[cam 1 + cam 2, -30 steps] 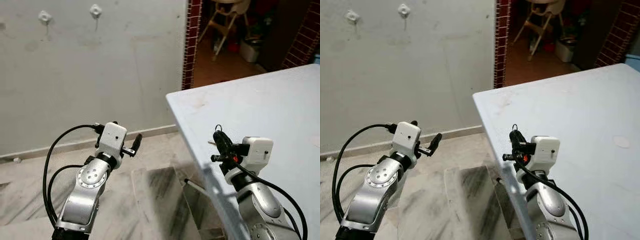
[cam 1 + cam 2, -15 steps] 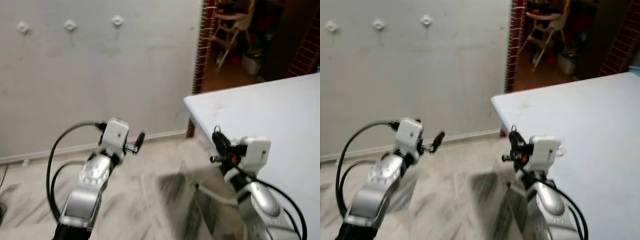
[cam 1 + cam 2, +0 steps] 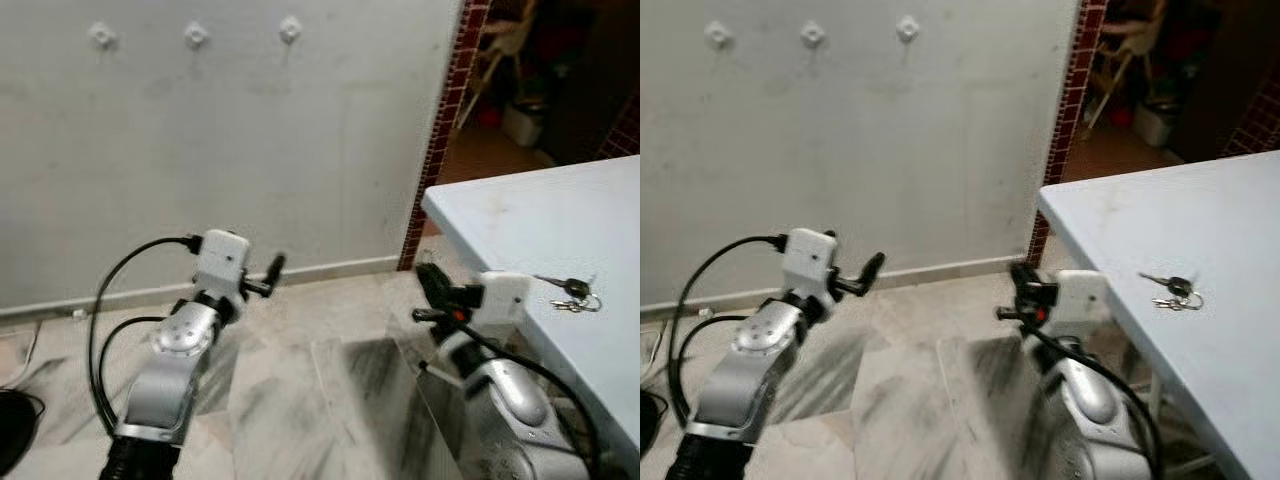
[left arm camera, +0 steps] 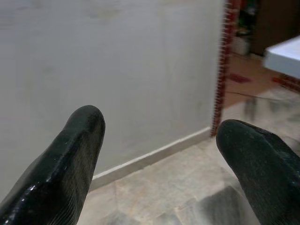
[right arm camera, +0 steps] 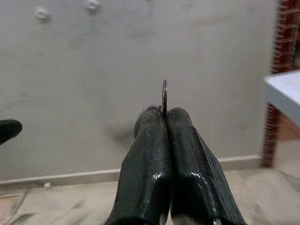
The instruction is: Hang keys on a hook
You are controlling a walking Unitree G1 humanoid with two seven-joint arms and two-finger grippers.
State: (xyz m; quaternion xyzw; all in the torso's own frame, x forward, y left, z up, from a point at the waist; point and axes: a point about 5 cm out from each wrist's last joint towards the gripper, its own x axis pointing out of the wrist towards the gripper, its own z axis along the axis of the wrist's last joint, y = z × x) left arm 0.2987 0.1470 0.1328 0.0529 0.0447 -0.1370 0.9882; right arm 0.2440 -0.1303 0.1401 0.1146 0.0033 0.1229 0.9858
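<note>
Keys [image 3: 570,290] lie flat in a small bunch on the pale blue table [image 3: 500,215]. They sit close to the table edge nearest the robot and well back from the corner that points at the wall.

We see the right gripper [image 3: 430,280] raised just off that same edge, over the floor, beside the keys but apart from them. In its wrist view the two black fingers [image 5: 150,140] are pressed tight together, and a thin metal ring [image 5: 164,96] stands upright out of the seam at their tips. We cannot tell whether anything hangs from the ring below the fingers.

The left gripper [image 3: 272,268] is held up over the marbled floor [image 3: 280,390], well apart from the table and pointing toward the wall [image 3: 250,150]. In its wrist view the fingers [image 4: 79,145] are spread wide with nothing between them.

High on the grey wall we count three small white hooks [image 3: 196,35] in a row, all bare, far above both grippers. A red brick pillar [image 3: 445,140] ends the wall beside the table's far corner. A black cable [image 3: 110,300] loops out from the left wrist.
</note>
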